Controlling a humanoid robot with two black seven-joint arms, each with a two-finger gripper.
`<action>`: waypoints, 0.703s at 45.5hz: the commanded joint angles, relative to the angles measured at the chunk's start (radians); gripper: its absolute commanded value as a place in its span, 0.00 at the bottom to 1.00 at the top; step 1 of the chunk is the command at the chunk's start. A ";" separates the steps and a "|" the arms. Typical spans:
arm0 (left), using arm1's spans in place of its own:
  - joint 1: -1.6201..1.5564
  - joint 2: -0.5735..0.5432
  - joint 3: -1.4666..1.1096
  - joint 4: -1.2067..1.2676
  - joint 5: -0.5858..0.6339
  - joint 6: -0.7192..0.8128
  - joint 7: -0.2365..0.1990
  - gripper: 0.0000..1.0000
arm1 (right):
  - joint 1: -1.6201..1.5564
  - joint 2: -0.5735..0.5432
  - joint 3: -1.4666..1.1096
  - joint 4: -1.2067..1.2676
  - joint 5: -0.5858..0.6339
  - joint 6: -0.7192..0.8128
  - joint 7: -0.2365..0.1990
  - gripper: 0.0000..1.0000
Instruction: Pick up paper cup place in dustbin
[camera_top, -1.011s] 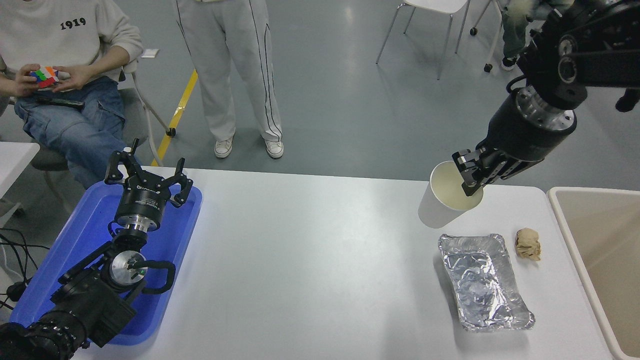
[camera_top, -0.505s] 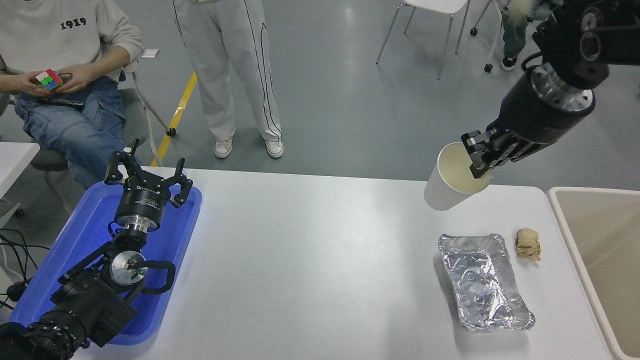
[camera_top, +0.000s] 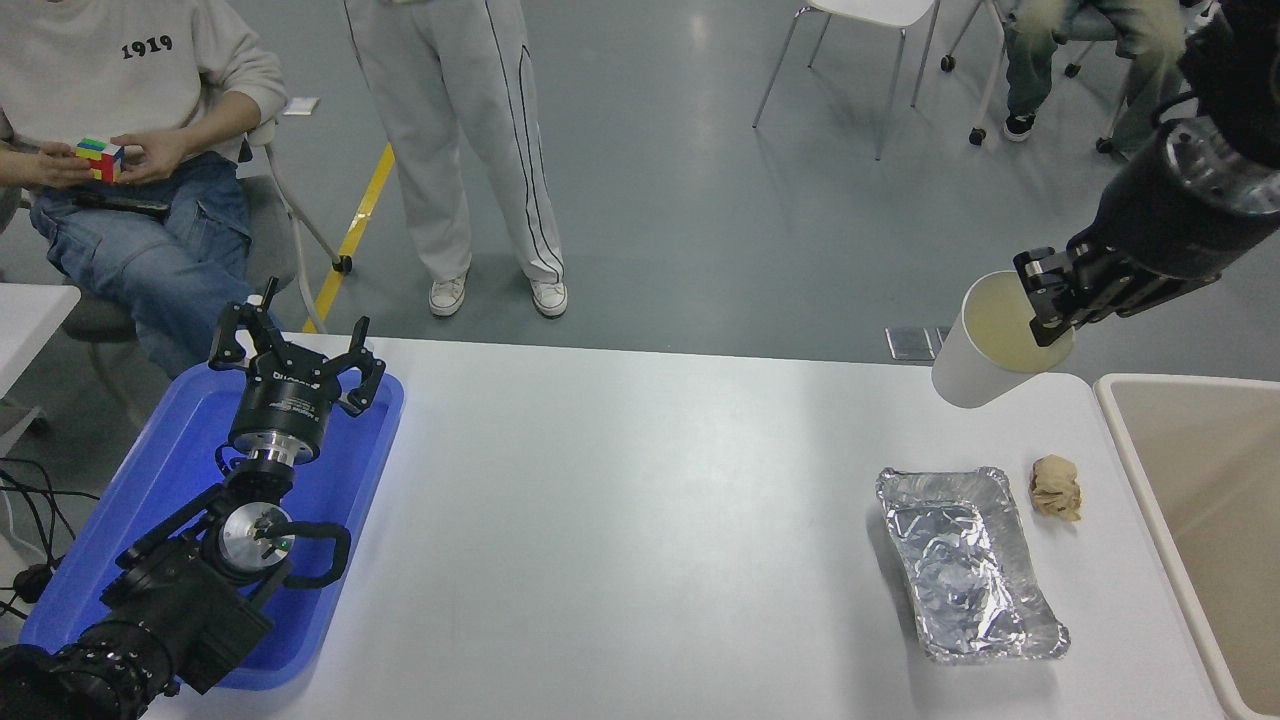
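So I've got the cup (camera_top: 985, 355) pinched by its rim in the right gripper (camera_top: 1045, 310), one finger inside the mouth and one outside on the wall, clamped tight enough that it hangs clear of the table (camera_top: 620, 520), tilted with the open mouth facing back toward me. I'd guess the rim grip is why it leans like that, since all the weight dangles below the pinch point. The bin (camera_top: 1125, 420) sits just off to the gripper's right and lower down, so the cup is near it but not over the opening yet; my read is the carry needs a bit more sideways travel before letting go, otherwise it clips the thick rim and bounces onto the table. Below the gripper, between it and me, there's a foil tray (camera_top: 965, 565) with a crumpled paper ball (camera_top: 1056, 488) beside it, both well clear of the cup. Far off to the gripper's left the left gripper (camera_top: 297, 350) is parked over a blue tray (camera_top: 160, 480), fingers spread wide, holding nothing. Head count: one cup, one bin, one foil tray, one paper ball, one blue tray, two grippers. Across the table I can see three people, one standing and two seated, and the seated one on the left is fiddling with a puzzle cube (camera_top: 100, 158).
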 joint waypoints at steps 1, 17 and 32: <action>0.001 0.000 0.000 0.001 0.000 0.002 -0.001 1.00 | -0.004 -0.109 -0.089 -0.011 -0.007 0.000 0.000 0.00; 0.001 0.000 0.000 0.001 0.000 0.002 -0.001 1.00 | -0.038 -0.361 -0.195 -0.110 -0.089 0.000 0.000 0.00; 0.000 0.000 0.000 0.001 -0.002 0.002 -0.001 1.00 | -0.389 -0.422 -0.091 -0.403 -0.083 0.000 -0.002 0.00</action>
